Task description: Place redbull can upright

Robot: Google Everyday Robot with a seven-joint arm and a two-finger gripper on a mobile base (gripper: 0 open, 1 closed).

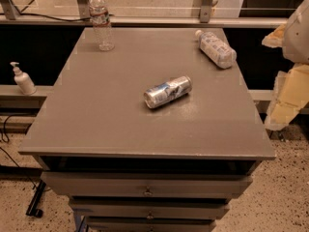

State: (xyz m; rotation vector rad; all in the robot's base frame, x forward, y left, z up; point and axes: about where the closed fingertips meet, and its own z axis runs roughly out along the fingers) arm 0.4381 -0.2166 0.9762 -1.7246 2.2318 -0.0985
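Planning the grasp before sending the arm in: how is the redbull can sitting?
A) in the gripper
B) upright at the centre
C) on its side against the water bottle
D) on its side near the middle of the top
D: the redbull can lies on its side near the middle of the cabinet top, touching nothing else; the gripper is at the view's right edge, away from it.

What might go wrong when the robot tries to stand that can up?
The can lies on its side, so a nudge may roll it toward the table edge. The end effector is off the table's right side; reaching in, it might bump the lying bottle.
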